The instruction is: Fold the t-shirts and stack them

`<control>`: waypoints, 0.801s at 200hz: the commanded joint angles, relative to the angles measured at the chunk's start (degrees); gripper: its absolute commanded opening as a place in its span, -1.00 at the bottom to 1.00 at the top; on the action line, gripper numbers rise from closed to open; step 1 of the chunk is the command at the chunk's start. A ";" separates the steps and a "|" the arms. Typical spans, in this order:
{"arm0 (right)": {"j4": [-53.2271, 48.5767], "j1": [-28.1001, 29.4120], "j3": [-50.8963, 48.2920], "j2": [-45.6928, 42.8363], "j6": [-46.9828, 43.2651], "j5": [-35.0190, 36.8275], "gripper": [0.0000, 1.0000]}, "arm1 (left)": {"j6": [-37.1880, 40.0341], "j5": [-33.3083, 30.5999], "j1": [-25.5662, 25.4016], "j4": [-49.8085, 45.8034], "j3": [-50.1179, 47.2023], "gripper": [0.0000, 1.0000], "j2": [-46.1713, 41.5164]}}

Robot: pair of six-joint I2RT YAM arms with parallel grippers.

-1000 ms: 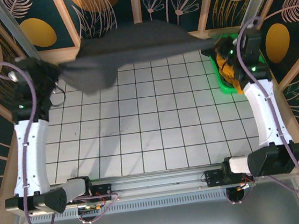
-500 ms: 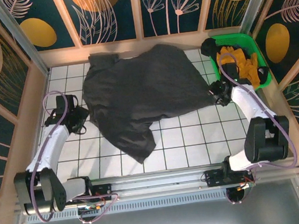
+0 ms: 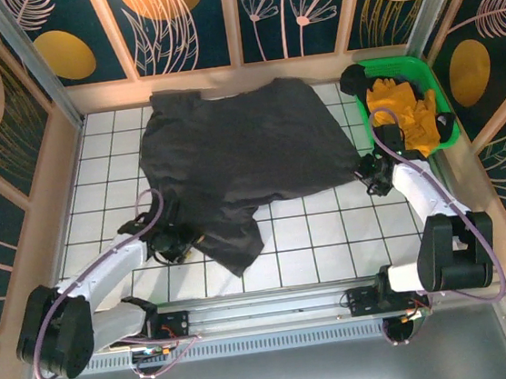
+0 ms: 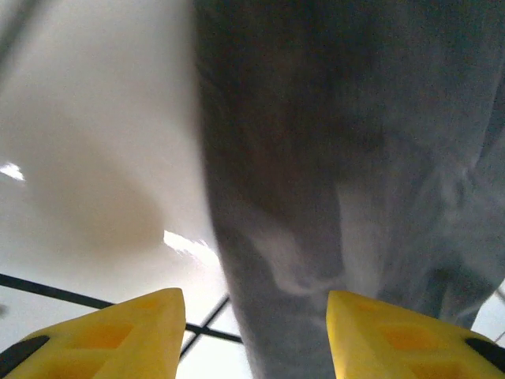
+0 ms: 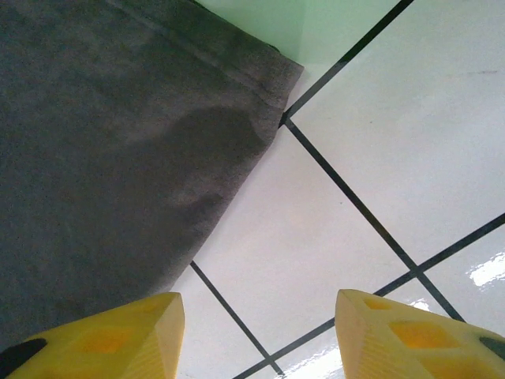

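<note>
The charcoal-grey t-shirt (image 3: 240,154) lies spread and rumpled on the tiled tabletop (image 3: 331,235), from 12 o'clock to the centre, with one flap trailing toward 6. The left fingers (image 4: 118,332) stand apart, empty, at its 7 o'clock edge. The right fingers (image 5: 410,332) gape empty just beside its 3 o'clock corner.

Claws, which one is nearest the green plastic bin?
The right claw, at the big dark charcoal-grey cloth t-shirt's right corner, just beside the green plastic bin. The left claw is far across, by the shirt's near-left flap.
</note>
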 commanded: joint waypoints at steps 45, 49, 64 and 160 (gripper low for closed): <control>-1.01 0.73 3.11 1.51 -2.01 -0.67 0.07 | 8.10 1.07 -4.40 -4.95 1.77 -0.11 7.00; -1.07 0.73 3.07 1.46 -2.16 -0.56 0.07 | 7.36 1.41 -4.53 -4.16 1.34 -0.12 6.54; -1.06 0.73 2.24 1.05 -2.38 0.11 0.07 | 3.85 2.57 -6.30 -1.41 1.07 -0.15 5.50; -0.16 0.74 3.35 2.59 -1.86 -0.58 0.04 | 2.98 4.34 -21.70 -2.94 9.48 -0.15 14.89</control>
